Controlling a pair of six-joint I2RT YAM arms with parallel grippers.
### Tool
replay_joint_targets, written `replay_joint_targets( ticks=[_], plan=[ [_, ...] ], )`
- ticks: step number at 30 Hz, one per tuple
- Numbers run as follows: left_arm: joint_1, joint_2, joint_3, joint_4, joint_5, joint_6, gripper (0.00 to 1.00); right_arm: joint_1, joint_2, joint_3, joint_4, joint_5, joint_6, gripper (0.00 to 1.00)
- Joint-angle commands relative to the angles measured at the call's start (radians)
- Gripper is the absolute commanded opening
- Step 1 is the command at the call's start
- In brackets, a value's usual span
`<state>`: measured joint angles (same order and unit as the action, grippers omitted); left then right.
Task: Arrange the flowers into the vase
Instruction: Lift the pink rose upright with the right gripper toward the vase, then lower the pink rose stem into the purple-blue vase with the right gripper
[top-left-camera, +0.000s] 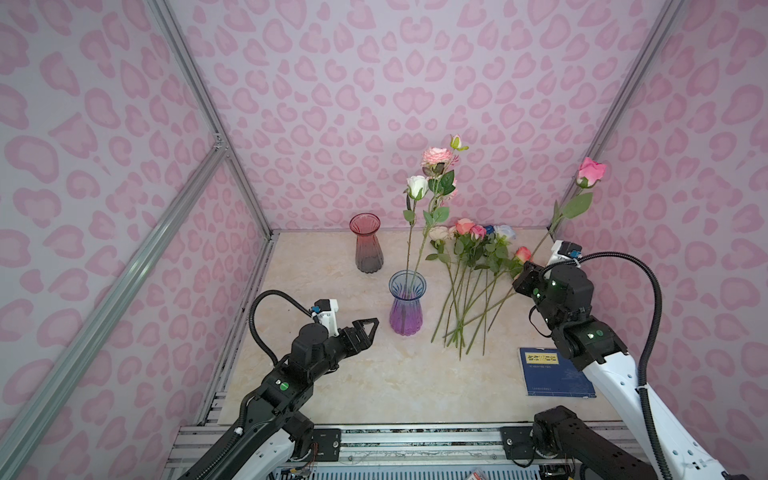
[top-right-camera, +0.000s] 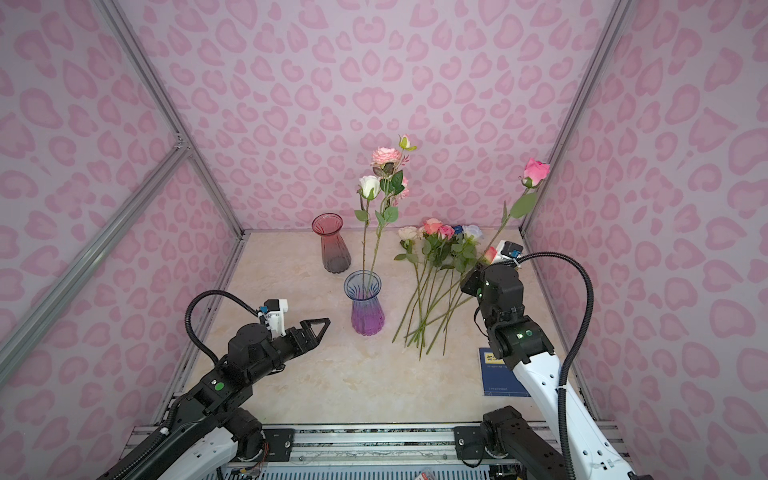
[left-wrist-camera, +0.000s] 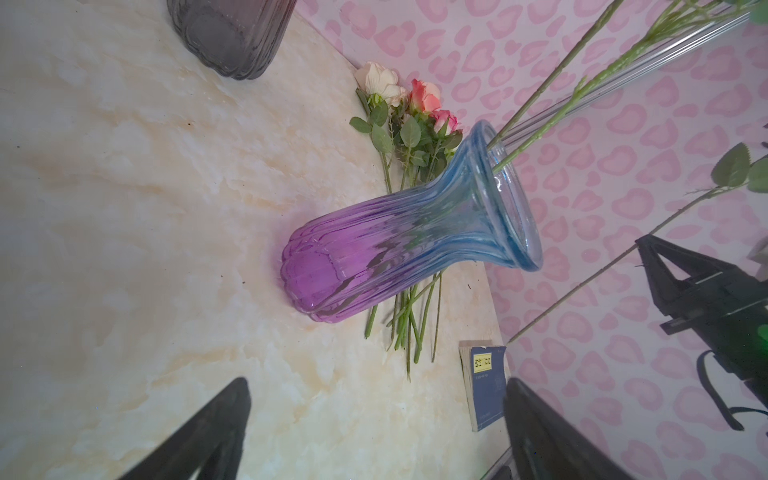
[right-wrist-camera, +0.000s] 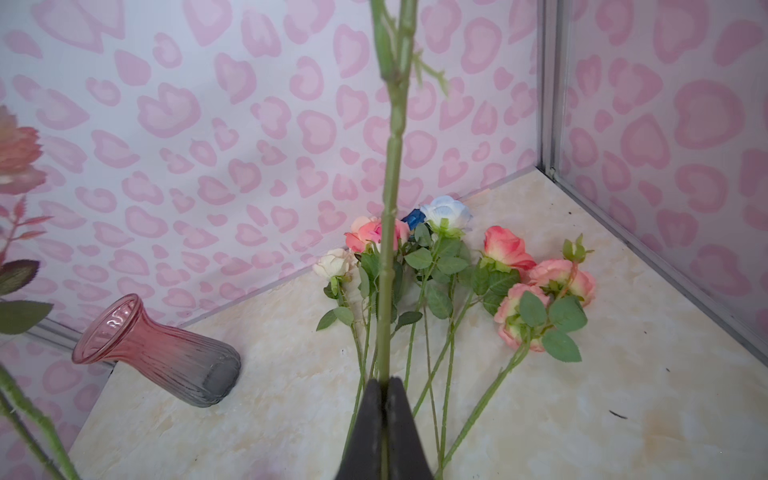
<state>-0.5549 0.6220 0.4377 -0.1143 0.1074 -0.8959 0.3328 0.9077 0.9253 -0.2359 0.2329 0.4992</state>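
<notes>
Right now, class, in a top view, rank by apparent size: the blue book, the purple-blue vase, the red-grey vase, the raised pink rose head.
1. Blue book, though the right arm covers part.
2. Purple-blue vase and red-grey vase: nearly alike; the purple-blue one stands nearer, so unranked.
3. Pink rose head.

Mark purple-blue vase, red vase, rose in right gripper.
purple-blue vase (top-left-camera: 406, 316): in a top view, purple belly.
red vase (top-left-camera: 368, 249): in a top view, mid body.
held pink rose (top-left-camera: 591, 171): in a top view, the bloom.
</notes>
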Motion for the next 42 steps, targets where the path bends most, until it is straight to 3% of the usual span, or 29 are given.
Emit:
replay_joint_targets(
  ticks=[1,12,23,32,39,42],
  plan=[
    [0.001,-0.005,0.025,-0.018,-0.012,0.011,0.96,0.082,0.012,0.036,0.034,0.068,-0.056,0.0],
    [0.001,-0.127,0.122,-0.19,-0.163,0.077,0.96,0.396,0.152,0.232,0.273,0.166,-0.238,0.0],
    [0.001,-0.334,0.184,-0.303,-0.419,0.072,0.95,0.496,0.374,0.444,0.433,0.079,-0.273,0.0],
    [0.001,-0.399,0.132,-0.312,-0.381,0.013,0.95,0.53,0.528,0.42,0.494,0.063,-0.308,0.0],
    [0.001,-0.406,0.094,-0.304,-0.368,-0.006,0.95,0.563,0.531,0.274,0.522,0.123,-0.315,0.01],
    [0.001,-0.401,0.083,-0.292,-0.362,-0.012,0.95,0.572,0.518,0.224,0.527,0.141,-0.295,0.08]
  ],
)
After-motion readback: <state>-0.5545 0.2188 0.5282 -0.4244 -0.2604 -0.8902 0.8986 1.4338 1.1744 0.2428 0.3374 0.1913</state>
